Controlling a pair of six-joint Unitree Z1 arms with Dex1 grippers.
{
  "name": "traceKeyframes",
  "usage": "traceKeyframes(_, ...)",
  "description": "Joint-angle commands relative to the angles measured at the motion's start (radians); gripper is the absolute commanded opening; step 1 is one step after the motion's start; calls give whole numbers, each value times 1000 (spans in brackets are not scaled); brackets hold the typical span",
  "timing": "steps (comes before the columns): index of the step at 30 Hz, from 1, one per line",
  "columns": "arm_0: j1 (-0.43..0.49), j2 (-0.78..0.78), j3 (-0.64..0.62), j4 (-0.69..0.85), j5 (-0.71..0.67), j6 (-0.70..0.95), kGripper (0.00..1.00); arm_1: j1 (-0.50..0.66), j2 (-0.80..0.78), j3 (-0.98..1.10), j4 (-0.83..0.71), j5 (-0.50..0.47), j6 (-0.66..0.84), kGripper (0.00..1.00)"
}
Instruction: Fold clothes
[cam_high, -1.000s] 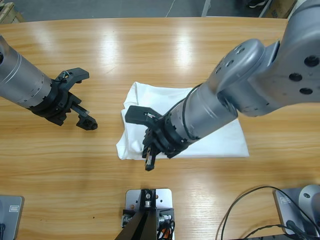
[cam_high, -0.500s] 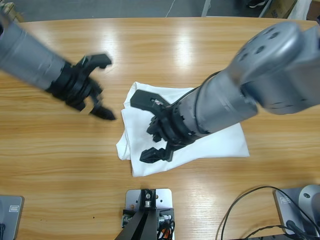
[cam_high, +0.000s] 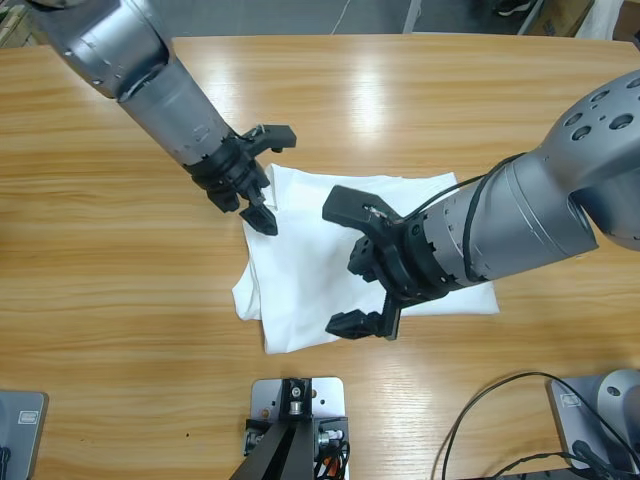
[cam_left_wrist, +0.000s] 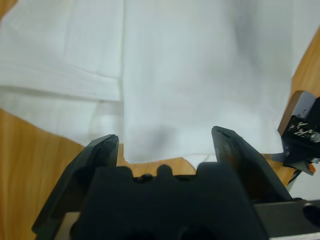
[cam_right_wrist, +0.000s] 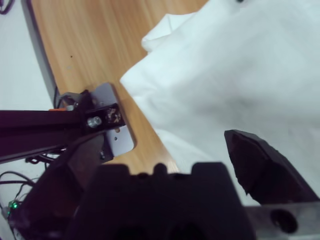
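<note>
The clothes are one white T-shirt (cam_high: 300, 270), lying folded in a rough rectangle at the table's middle with its lower left corner rumpled. My left gripper (cam_high: 280, 180) reaches in from the upper left and hangs open over the shirt's upper left edge. In the left wrist view its jaws (cam_left_wrist: 165, 137) stand wide apart over the white cloth (cam_left_wrist: 165, 65), gripping nothing. My right gripper (cam_high: 333, 262) comes from the right and stands open above the shirt's middle. The right wrist view shows it (cam_right_wrist: 160, 145) over the shirt's (cam_right_wrist: 225, 75) near edge, with nothing held.
The wooden table (cam_high: 120, 300) stretches bare to the left and behind the shirt. A black cable (cam_high: 480, 420) loops at the front right. The bracket of the stand at the table's front shows at the left wrist view's right edge.
My left arm swung from the table's left side to the shirt's upper left edge. My right gripper drew back rightwards, staying open. The shirt's front left corner now lies flatter and further out.
</note>
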Motion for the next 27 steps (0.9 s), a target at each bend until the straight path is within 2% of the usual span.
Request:
traceKeyframes(1, -22, 130, -57, 50, -31, 21, 734, -37, -15, 44, 5, -15, 13, 1000)
traceKeyframes(8, -29, 168, -109, 112, 2, 29, 607, -54, -20, 62, -6, -15, 13, 1000)
traceKeyframes(15, -29, 172, -147, 119, 88, -26, 620, -54, -21, 75, -7, -12, 13, 1000)
traceKeyframes(20, -29, 189, -141, 130, 89, -14, 622, -54, -24, 83, -7, -12, 13, 1000)
traceKeyframes(27, -29, 194, -149, 175, 53, 21, 538, -62, -25, 84, -13, -13, 13, 1000)
